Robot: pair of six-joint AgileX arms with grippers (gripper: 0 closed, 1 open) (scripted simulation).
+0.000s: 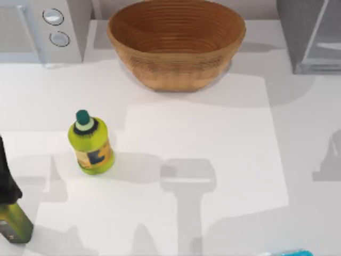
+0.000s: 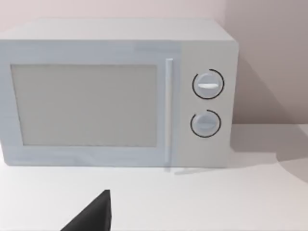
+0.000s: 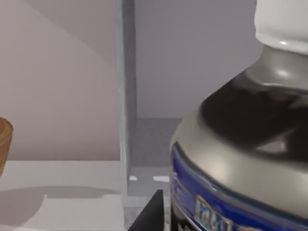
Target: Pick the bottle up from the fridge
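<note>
The fridge (image 1: 309, 37) stands at the table's far right corner. In the right wrist view the bottle (image 3: 240, 144) sits very close to the camera, just beside the fridge wall (image 3: 126, 96). Whether the right pincer holds it, I cannot tell. Risk: the bottle clipping that wall or slipping on withdrawal. The left arm faces the microwave (image 2: 115, 91), idle.

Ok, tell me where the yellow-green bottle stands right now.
The yellow-green bottle stands upright on the table's left side in the top view, in front of the woven basket.
</note>
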